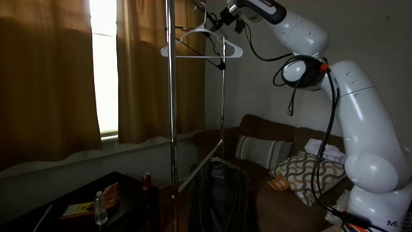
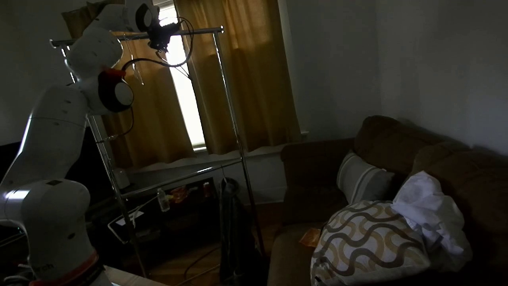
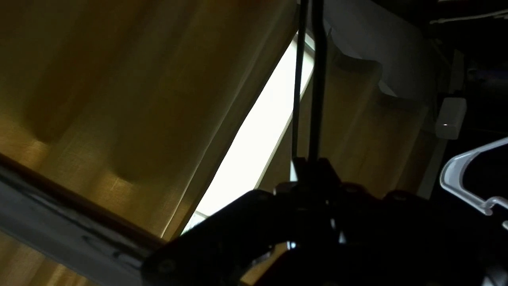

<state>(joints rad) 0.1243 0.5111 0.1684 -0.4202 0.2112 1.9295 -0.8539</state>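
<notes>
Fingers (image 3: 328, 174) clamped together on the black hanger (image 3: 320, 59), which shows below the metal top rail (image 2: 202, 31) between its two ends, had best pinch firmly and move slowly, guiding it clear of the white hanger (image 1: 200, 29) nearby.

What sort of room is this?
Likely a living room in a home: brown sofa, wavy-patterned cushion lying on it, golden-brown curtains at the window.
</notes>
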